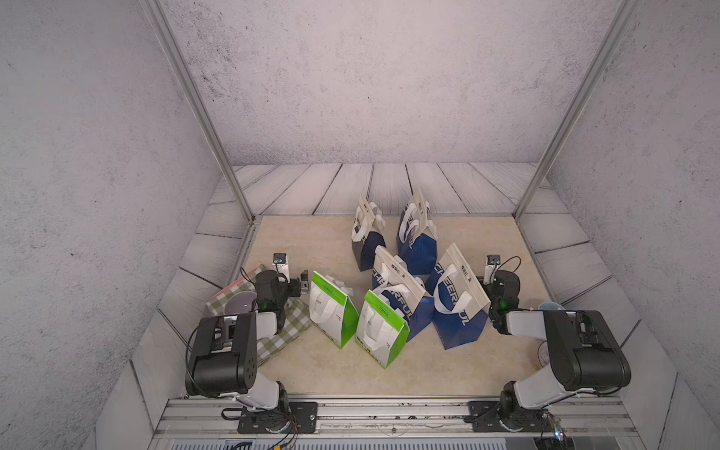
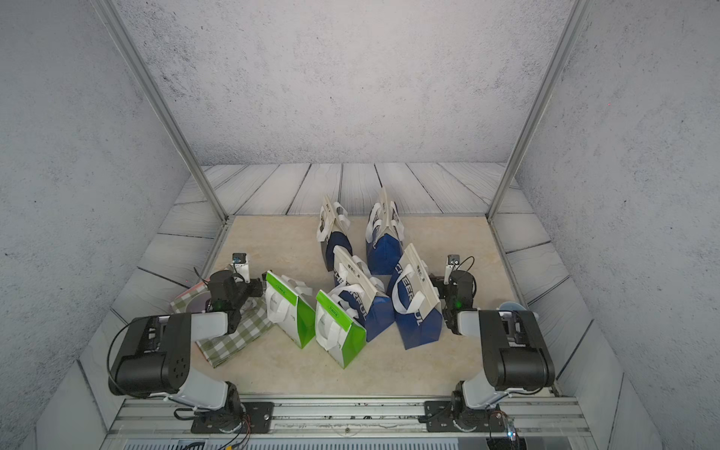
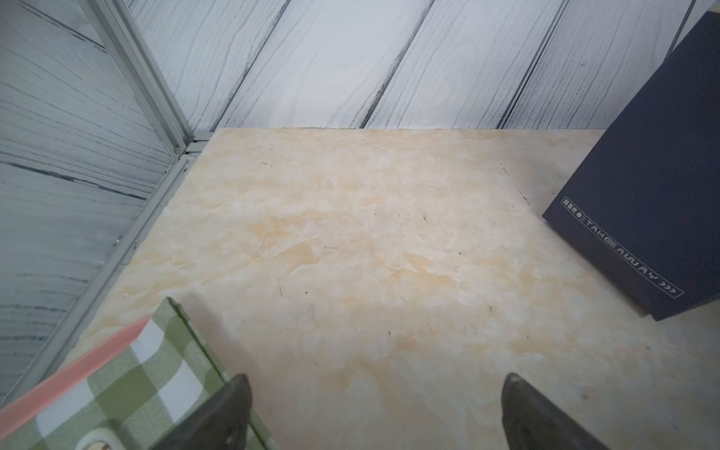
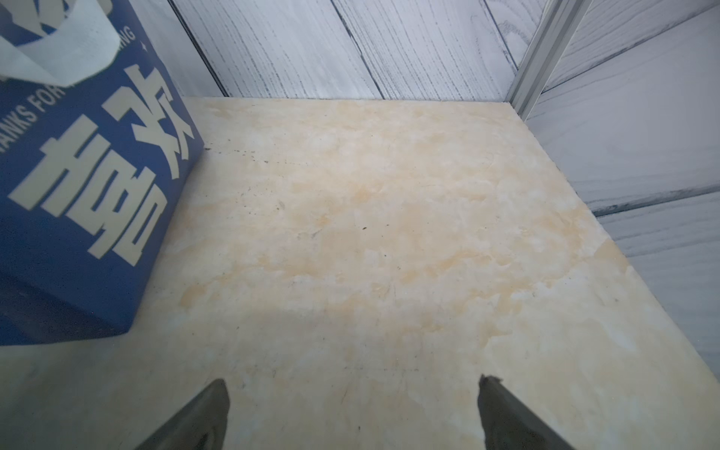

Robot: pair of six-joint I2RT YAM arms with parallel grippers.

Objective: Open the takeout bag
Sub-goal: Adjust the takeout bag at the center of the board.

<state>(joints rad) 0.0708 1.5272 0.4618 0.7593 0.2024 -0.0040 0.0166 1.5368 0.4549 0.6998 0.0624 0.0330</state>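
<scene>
Six takeout bags (image 1: pixel 389 288) stand close together in the middle of the table (image 1: pixel 331 374). Four are blue and white, and two are green and white. The nearest blue bag (image 1: pixel 459 311) says "CHEERFUL" in big white letters, and so does the middle blue bag (image 1: pixel 401 300). In the right wrist view, the blue bag at the back shows big pale Chinese signs and "ANKS FOR". The dark bag (image 3: pixel 643 195) at the back says "TAKEAWAY >>>". The green bags (image 1: pixel 331 311) have small labels, too tiny to read. Their tops are pressed flat, and white handles (image 1: pixel 323 307) hang down. The left claw (image 3: pixel 376 377) is spread wide and holds nothing, beside a checked cloth (image 3: pixel 128 374). The right claw (image 4: pixel 352 380) is wide and empty too, just beside the nearest blue bag.
</scene>
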